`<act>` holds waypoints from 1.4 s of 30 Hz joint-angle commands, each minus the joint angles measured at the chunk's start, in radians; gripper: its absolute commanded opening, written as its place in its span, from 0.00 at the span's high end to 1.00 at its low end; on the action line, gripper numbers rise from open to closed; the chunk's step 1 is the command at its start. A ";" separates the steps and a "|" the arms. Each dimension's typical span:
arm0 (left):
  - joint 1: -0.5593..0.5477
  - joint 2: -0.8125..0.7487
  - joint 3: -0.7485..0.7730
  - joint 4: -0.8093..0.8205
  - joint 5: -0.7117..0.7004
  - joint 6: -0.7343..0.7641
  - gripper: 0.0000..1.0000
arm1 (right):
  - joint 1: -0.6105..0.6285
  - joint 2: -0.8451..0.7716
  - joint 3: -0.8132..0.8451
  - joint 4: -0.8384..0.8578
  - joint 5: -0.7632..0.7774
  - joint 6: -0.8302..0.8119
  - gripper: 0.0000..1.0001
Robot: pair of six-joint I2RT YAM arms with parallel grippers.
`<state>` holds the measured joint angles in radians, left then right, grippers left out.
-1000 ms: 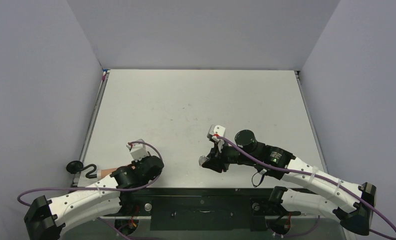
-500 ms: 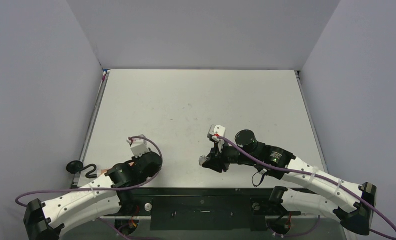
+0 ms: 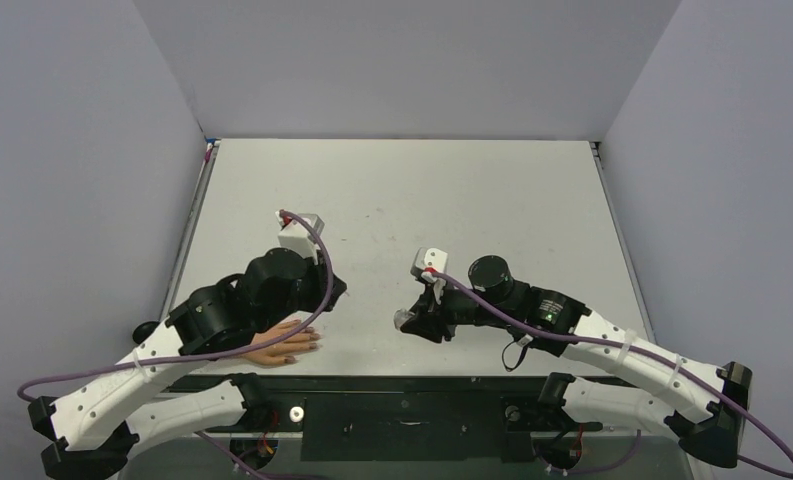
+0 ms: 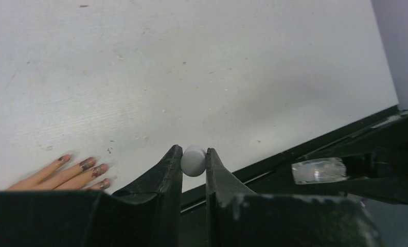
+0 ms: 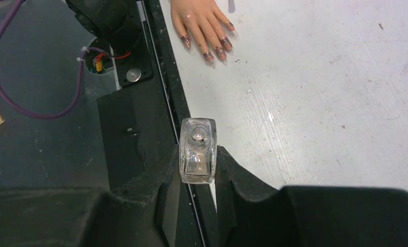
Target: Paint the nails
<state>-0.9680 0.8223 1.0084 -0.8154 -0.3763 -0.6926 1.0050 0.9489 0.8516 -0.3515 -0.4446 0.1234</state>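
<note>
Currently my left hand grips the white cap, my right hand the clear bottle; the nails show patchy polish, apparently unfinished.

The left arm now stands higher and reaches further over the table. Its wrist camera mount sits farther from the near edge than one second ago. The fake hand, previously almost fully covered by this arm, now lies exposed beside the near edge, with the nails in view. The dark hook at the left edge is now mostly covered.
</note>
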 commanded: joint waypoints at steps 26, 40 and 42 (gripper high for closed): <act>-0.003 0.210 0.387 0.004 0.578 0.291 1.00 | 0.062 0.047 0.109 0.126 -0.062 -0.113 1.00; -0.003 0.208 0.377 0.006 0.591 0.287 1.00 | 0.062 0.054 0.112 0.123 -0.035 -0.114 1.00; -0.003 0.206 0.371 0.007 0.591 0.286 1.00 | 0.061 0.054 0.114 0.121 -0.033 -0.114 1.00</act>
<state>-0.9680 1.0336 1.3586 -0.8631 0.1951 -0.4133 1.0618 1.0061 0.9146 -0.2855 -0.4927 0.0257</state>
